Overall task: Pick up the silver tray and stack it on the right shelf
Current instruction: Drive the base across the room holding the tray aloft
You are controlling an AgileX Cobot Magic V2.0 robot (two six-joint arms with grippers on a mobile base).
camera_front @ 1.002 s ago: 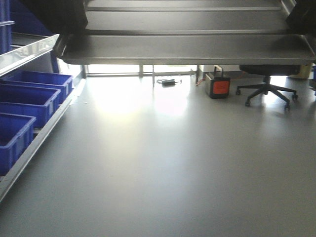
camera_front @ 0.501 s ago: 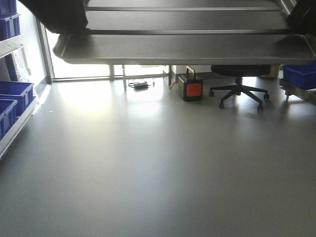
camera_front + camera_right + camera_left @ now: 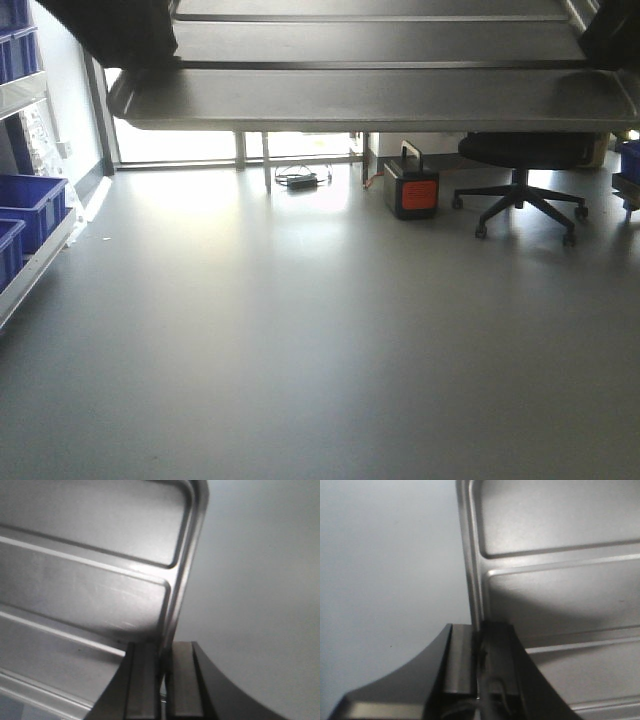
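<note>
Silver tray (image 3: 370,100) spans the top of the front view, one short rim clenched in the left fingers (image 3: 462,660), the other in the right fingers (image 3: 142,680).

The left gripper (image 3: 481,630) is clamped on one end rim of the tray (image 3: 560,595), with its two dark fingers (image 3: 460,655) pressed against either side of the rim. The right gripper (image 3: 164,652) pinches the opposite end rim the same way, one finger (image 3: 142,680) inside the tray's wall and the other outside. In the front view both arms are raised and level, the left arm (image 3: 115,30) a dark shape at the top left corner and the right arm (image 3: 612,30) at the top right.
</note>
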